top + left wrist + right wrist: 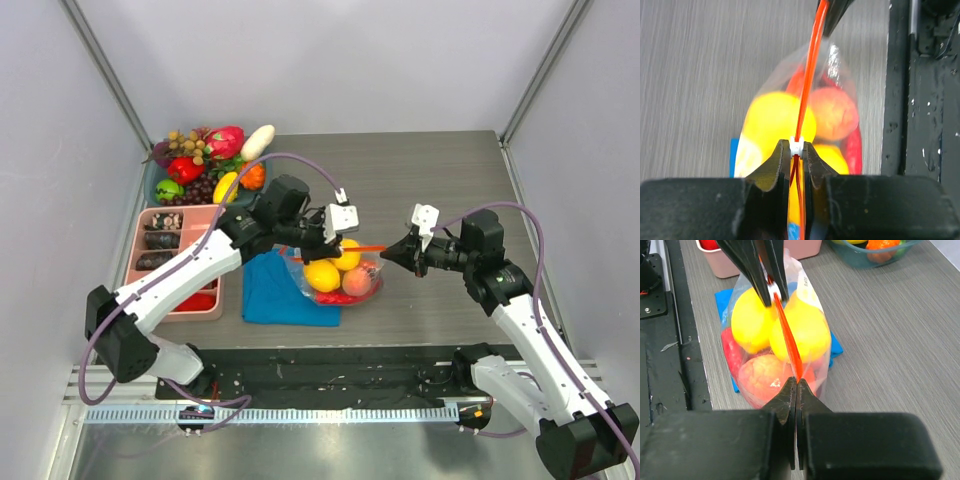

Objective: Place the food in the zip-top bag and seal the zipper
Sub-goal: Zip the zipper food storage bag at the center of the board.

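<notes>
The clear zip-top bag [340, 280] hangs between both grippers just above the table, over a blue cloth. It holds two yellow lemons [805, 330], a pink peach [762, 377] and a red piece [730, 352]. The orange-red zipper [368, 247] is stretched taut between the grippers. My left gripper [796, 146] is shut on the zipper at its white slider [796, 146]. It also shows in the top view [335, 240]. My right gripper [797, 381] is shut on the zipper's other end, at the bag's right corner [392, 252]. Behind the left jaws the strip's two halves are still parted.
The blue folded cloth [280, 292] lies under the bag. A pink divided tray [218, 300] sits at the left. A bowl of more toy fruit [205, 160] stands at the back left. The black base strip [330, 375] runs along the near edge.
</notes>
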Action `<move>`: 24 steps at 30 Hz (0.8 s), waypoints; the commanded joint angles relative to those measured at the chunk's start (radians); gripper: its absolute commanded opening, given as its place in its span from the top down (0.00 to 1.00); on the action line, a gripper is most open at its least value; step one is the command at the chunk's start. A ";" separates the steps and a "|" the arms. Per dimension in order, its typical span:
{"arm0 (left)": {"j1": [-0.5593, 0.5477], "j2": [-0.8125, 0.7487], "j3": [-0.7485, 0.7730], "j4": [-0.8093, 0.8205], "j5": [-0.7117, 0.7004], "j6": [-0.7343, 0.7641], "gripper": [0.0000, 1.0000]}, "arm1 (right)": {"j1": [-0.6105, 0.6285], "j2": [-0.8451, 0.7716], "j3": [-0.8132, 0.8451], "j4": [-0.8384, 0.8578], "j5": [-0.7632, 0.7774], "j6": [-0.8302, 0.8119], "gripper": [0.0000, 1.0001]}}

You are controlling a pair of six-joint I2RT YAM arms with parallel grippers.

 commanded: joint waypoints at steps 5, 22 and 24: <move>0.131 -0.115 -0.053 -0.201 -0.047 0.064 0.91 | -0.009 -0.012 0.037 0.035 0.094 0.005 0.99; 0.321 -0.205 -0.113 -0.364 -0.064 0.223 0.91 | -0.031 -0.038 0.048 0.001 0.137 -0.015 0.99; 0.332 -0.220 -0.125 -0.379 -0.075 0.259 0.91 | -0.032 -0.038 0.048 -0.001 0.137 -0.015 0.99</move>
